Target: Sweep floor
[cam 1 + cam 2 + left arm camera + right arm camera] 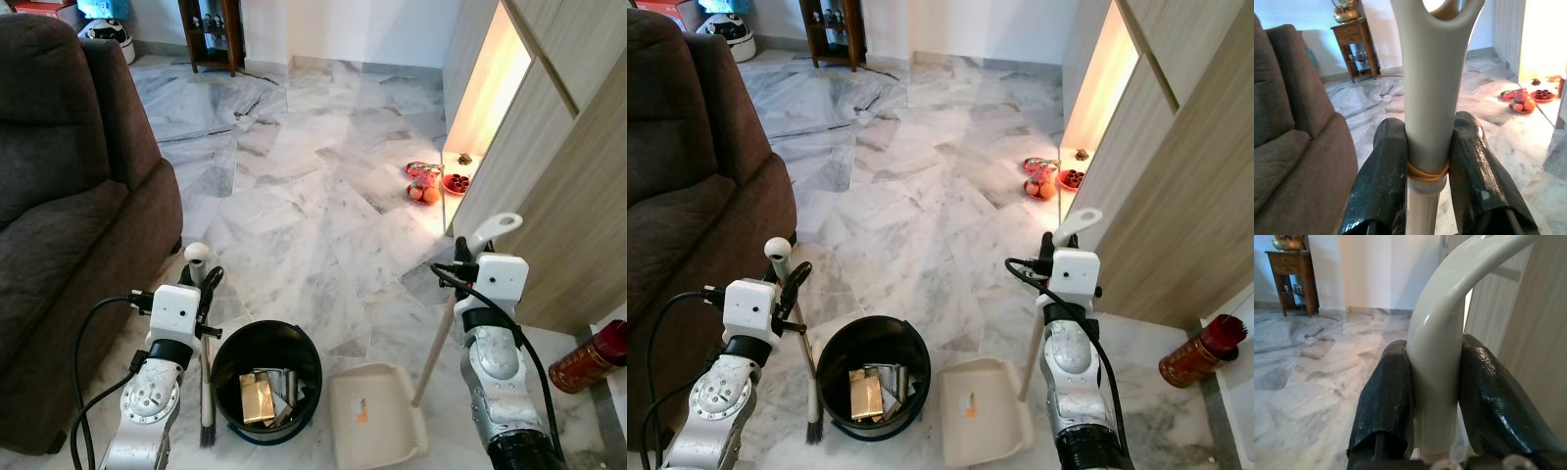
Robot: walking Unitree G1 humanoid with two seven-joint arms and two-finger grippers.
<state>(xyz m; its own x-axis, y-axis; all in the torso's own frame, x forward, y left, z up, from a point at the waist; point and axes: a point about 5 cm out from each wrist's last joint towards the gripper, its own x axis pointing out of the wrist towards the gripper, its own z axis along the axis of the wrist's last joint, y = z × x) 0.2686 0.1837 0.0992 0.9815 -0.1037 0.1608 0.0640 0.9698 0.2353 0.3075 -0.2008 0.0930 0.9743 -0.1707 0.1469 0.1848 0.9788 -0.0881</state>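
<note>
A broom stands upright on the marble floor, its dark bristles just left of a black bin. My left gripper is shut on the broom's grey handle, with both black fingers pressed against it. A cream dustpan lies on the floor right of the bin. Its long handle rises to my right gripper, which is shut on the curved top. Pieces of card and paper lie inside the bin.
A brown sofa fills the left side, close to my left arm. A wooden cabinet wall runs along the right, with a red can at its foot and plates of fruit farther on. Open marble floor lies ahead.
</note>
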